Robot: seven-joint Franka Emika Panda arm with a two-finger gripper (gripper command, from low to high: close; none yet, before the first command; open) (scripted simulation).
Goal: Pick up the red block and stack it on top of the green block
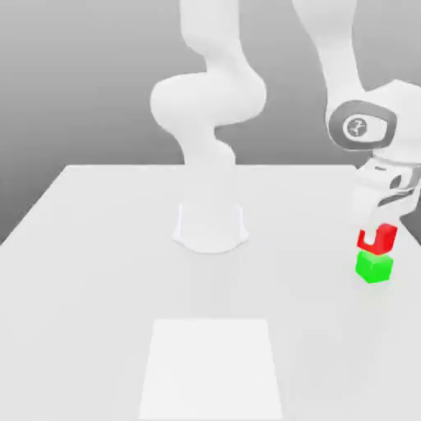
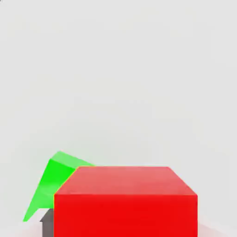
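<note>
Red block (image 1: 377, 238) hangs at the exterior view's right, clamped in the gripper (image 1: 379, 220), whose fingers press on opposite side faces. It sits just above the green block (image 1: 374, 268), which rests on the white table (image 1: 99, 247); whether the two cubes already touch cannot be told. In the hand view the red block (image 2: 125, 199) lies in front of the green block (image 2: 51, 185), which appears skewed and offset to one side, so alignment looks incomplete. Judged by its plain smooth faces and sharp edges, the cube is probably rigid and light, somewhat slippery, and not fragile; flat parallel sides are the sensible place to hold it, near mid-height. A square, centred placement seems needed, since a smooth cube set off-centre could slide or tip from its equally small support.
</note>
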